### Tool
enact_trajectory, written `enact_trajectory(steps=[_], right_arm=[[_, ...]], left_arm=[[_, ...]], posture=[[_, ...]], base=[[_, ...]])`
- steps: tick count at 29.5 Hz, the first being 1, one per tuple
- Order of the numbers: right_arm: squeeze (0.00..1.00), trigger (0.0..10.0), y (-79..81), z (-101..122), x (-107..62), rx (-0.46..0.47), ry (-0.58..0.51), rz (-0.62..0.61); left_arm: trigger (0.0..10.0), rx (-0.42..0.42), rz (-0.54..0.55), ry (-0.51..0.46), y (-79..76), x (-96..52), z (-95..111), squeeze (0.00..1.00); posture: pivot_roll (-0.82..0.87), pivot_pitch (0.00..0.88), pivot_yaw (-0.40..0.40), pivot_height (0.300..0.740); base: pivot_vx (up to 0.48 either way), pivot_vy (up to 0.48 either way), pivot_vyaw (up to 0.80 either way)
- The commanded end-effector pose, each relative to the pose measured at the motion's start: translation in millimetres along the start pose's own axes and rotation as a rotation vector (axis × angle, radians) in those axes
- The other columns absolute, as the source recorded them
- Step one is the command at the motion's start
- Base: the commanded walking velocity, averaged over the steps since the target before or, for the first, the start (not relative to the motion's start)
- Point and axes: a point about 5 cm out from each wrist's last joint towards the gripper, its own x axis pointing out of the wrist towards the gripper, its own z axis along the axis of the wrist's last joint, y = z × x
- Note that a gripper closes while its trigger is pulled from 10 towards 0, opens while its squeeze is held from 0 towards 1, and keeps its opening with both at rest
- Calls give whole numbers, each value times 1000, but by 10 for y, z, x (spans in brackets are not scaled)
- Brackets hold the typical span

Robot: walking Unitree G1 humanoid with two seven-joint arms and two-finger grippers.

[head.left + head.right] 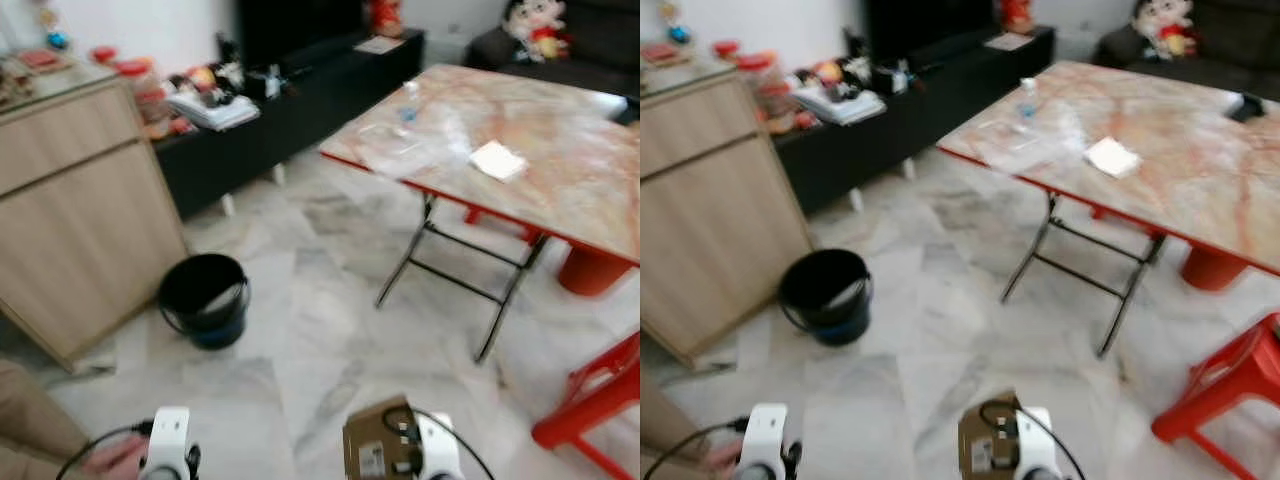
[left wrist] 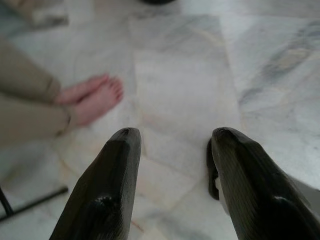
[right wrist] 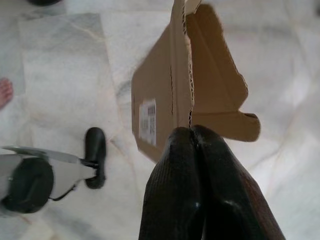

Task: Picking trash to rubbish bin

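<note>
- A white printed label (image 3: 148, 122) sits on one outer face of the brown corrugated cardboard box (image 3: 185, 95); its print is too blurred to read in any view.
- The right gripper (image 3: 192, 131) is clamped with its two black fingers pressed together on the edge of one of the box's walls, so the box hangs from it above the pale grey-veined marble floor (image 1: 330, 330).
- In the head views the box (image 1: 378, 445) shows low and centre-right, just in front of the robot's right wrist, with the label facing the camera.
- The box is open, its flaps spread and one torn-looking flap jutting to the side; the fluted edge of the cardboard is visible where the fingers pinch it.
- The left gripper (image 2: 175, 150) hangs over the floor with its fingers spread apart and nothing between them.
- A person's bare feet (image 2: 92, 97) and tan trouser legs (image 2: 27, 107) stand on the floor near the left gripper.
- The round black plastic bin (image 1: 204, 298) stands on the floor ahead and to the left, beside the light wooden cabinet (image 1: 75, 210), well apart from the box.
- A folding table with a marble-patterned top and red rim (image 1: 560, 200) stands to the right, with a white paper (image 1: 498, 160) lying on it and a red plastic chair (image 1: 595, 400) near it.
</note>
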Motion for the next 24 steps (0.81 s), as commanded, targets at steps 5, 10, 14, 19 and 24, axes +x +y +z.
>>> enact_trajectory(steps=[5,10,14,19,24], right_arm=[[0,10000,69,59,14,-4,-18,17],[0,10000,68,59,14,0,-19,18],[0,10000,65,74,14,38,-33,18],[0,10000,64,84,15,36,-40,19],[0,10000,66,84,15,17,-35,24]], left_arm=[[10000,5,13,4,31,1,1,0],[10000,0,19,2,39,1,3,0],[10000,-4,38,-16,63,2,27,0],[10000,8,48,-25,75,2,40,0],[10000,7,50,-25,77,1,36,0]], posture=[[-18,14,-8,740],[-18,16,-8,740],[-17,17,-10,740],[-17,19,-11,740],[-15,21,-13,740]], base=[[0,0,800],[0,0,800],[0,0,0],[257,0,0],[362,0,0]])
